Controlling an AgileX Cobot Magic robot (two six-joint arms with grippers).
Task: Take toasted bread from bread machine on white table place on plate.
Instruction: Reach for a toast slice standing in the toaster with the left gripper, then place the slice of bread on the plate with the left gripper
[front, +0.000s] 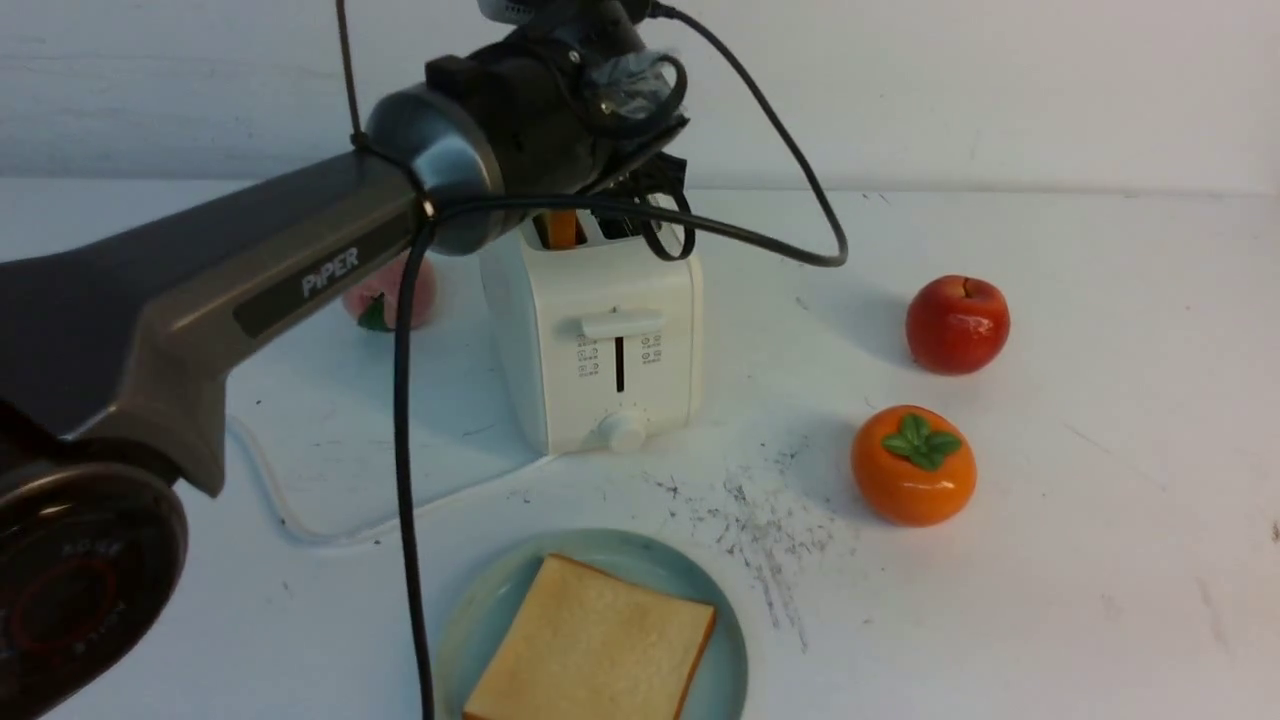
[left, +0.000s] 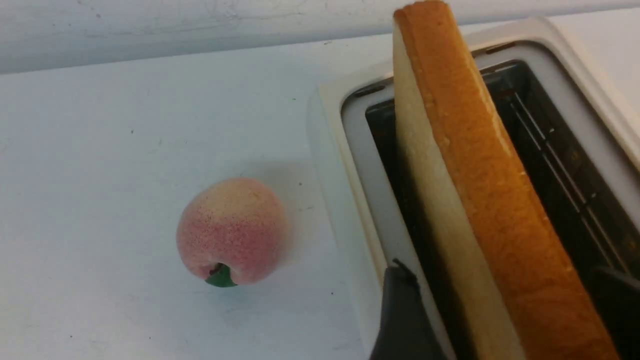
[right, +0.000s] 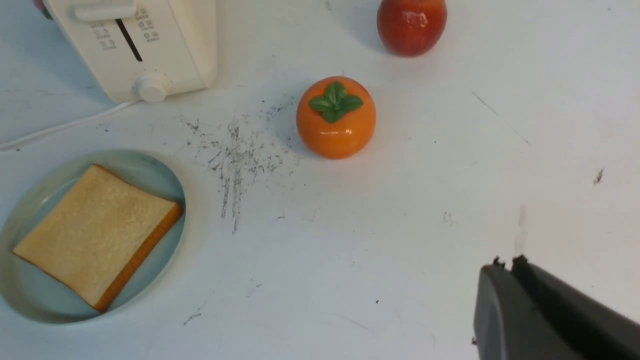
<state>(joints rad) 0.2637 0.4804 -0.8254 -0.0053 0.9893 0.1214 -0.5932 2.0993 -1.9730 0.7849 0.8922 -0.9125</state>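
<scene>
The cream-white bread machine (front: 600, 340) stands mid-table on the white table (front: 1100, 500). One slice of toasted bread (left: 480, 200) stands upright in its slot, and its orange crust (front: 562, 228) shows above the top. My left gripper (left: 500, 270) hangs over that slot, open. Its dark fingers (left: 400, 310) sit one on each side of the slice, with gaps between them and it. A second slice (front: 590, 645) lies flat on the pale blue-green plate (front: 480, 610) at the near edge. My right gripper (right: 505, 261) is shut and empty above bare table. It is out of the front view.
A pink peach (front: 385, 295) sits left of the toaster, partly behind my left arm. A red apple (front: 957, 323) and an orange persimmon (front: 912, 465) stand to the right. The toaster's white cord (front: 270, 490) and my arm's black cable (front: 405, 500) run down the left side.
</scene>
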